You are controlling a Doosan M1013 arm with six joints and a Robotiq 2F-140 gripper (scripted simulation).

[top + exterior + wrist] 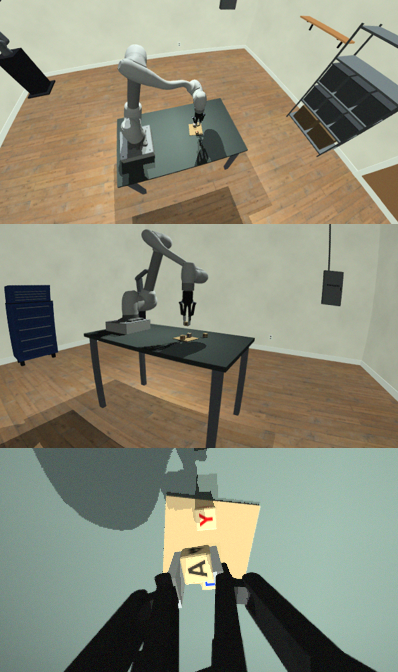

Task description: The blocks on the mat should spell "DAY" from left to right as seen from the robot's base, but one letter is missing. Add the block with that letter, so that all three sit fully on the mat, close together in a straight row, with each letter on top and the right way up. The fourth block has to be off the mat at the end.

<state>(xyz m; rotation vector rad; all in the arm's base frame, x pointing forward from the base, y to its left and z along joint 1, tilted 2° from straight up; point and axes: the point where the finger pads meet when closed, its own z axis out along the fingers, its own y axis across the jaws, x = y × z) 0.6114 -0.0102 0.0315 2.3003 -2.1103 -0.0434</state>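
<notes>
I have the A block (199, 569) pinched in my claw (200, 585). The claw is squeezed shut on it, one finger on each flat side. The block hangs in the air above the tan mat (240, 538), not touching anything.

I think the block is light and hard, like a small wooden cube. It has flat faces and sharp corners, so it should not bend or squash. The sides look smooth, so it could slip or twist if I jerk the arm. Holding it by two opposite sides, near the middle, seems best, and that is how it sits now. The black A faces up toward my wrist camera.

The mat is thin, flat and pale, like a card. It lies on a dark, shiny table (222, 357) that shows shadows. On the mat I see the Y block (205, 519) with a red letter. A bit of blue peeks out under my block, maybe another letter, but I cannot tell. From the side, one more block (205, 335) sits off the mat.
</notes>
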